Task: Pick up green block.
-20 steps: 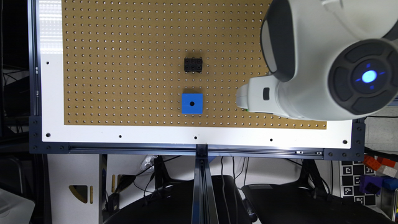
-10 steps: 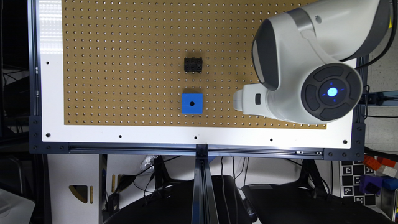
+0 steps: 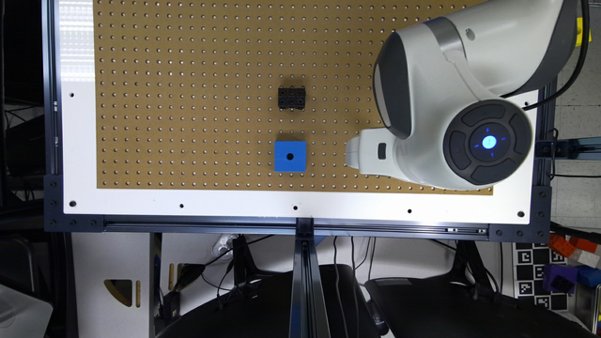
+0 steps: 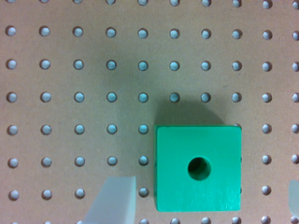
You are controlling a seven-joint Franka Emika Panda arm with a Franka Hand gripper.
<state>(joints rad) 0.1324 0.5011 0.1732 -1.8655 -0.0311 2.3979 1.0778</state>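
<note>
Directly below the wrist, the green block (image 4: pixel 199 169) sits on the pegboard (image 4: pixel 93 84) between wide-spread fingers (image 4: pixel 114 198), untouched.

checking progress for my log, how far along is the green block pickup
Done: the tool is open over the green block, one finger beside it. In hand: lining up; the block sits on the pegboard, ungripped. Left: lower, close, lift.
</note>
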